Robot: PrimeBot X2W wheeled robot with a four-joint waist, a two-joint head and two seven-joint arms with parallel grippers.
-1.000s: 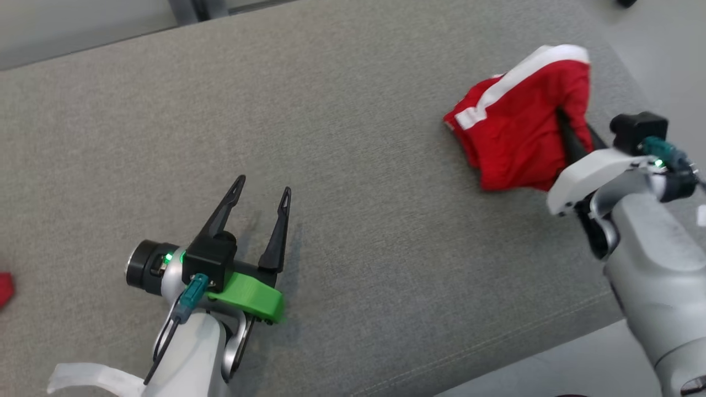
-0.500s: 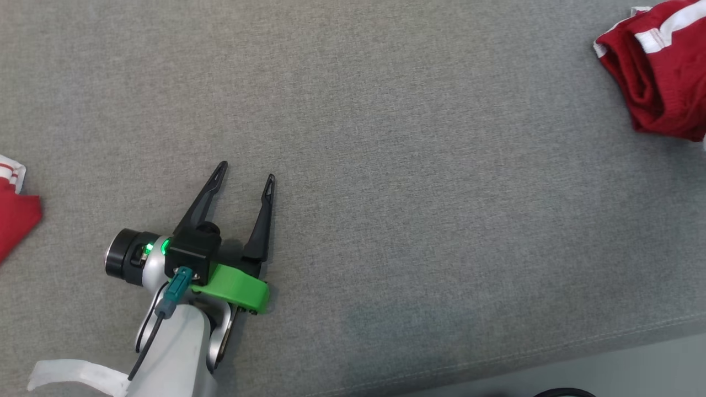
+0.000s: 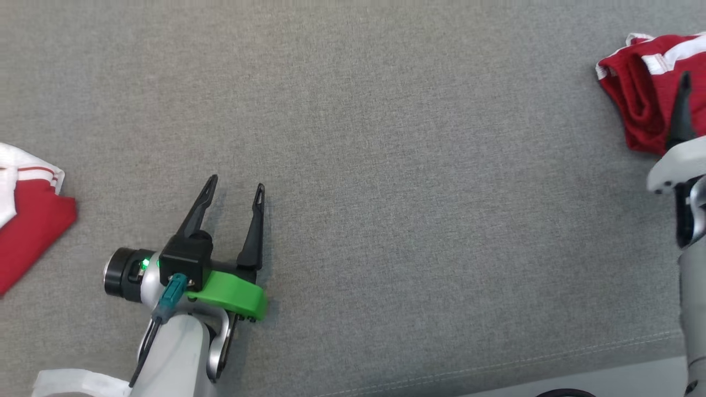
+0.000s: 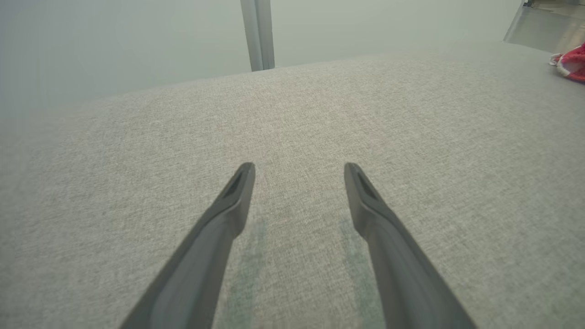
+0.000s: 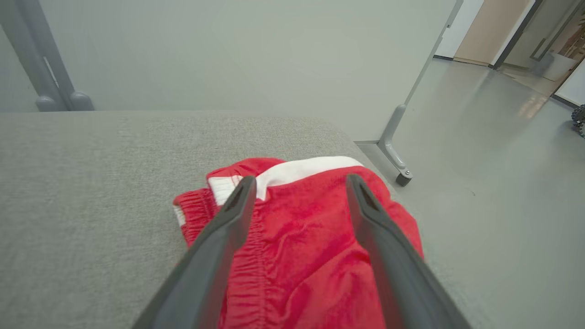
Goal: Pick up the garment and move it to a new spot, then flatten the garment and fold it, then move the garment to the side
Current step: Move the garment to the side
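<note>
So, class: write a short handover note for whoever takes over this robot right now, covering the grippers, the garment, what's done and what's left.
Left gripper: open, empty, low over the grey cushion.
Right gripper: open, fingers spread above the red shorts, not gripping.
Shorts: a folded bundle at the cushion's right end, near its edge.
Done: shorts look folded and set aside.
Left: draw the right arm clear. Another red-and-white garment lies at the cushion's left and is probably next.
</note>
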